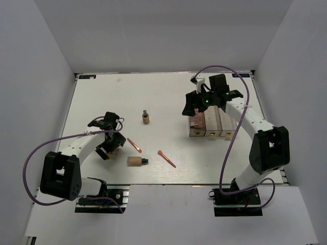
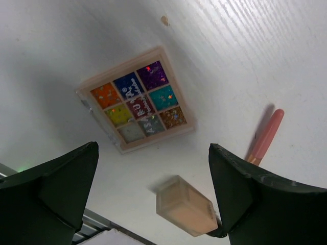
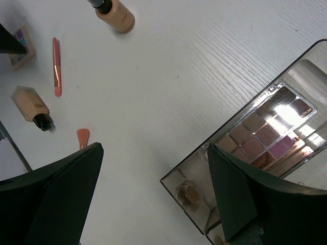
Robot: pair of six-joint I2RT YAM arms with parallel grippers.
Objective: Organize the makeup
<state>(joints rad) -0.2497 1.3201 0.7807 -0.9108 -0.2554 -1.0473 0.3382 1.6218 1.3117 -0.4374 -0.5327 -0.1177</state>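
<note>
table: white (image 1: 168,97) | 2 bottles (image 1: 137,161) | 2 brushes (image 1: 135,145) | palette (image 2: 137,105) | 3 boxes (image 1: 210,122)

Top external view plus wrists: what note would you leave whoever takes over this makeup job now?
Left claw: open, empty, over the square multicoloured glitter palette.
Right claw: open, empty, over the three clear plastic organizer boxes.
Done: a brown eyeshadow palette lies in one box.
Left on the table: glitter palette, two thin pink-orange brushes, one tan foundation bottle upright, one lying.

White-shelled, black-jointed, bolted on black bases (image 1: 97,200), trailed by looping purple cables (image 1: 219,66), tipped with matte black wedge-shaped fingers (image 2: 56,189), lit by a small green lamp (image 1: 206,100) at the right wrist.
</note>
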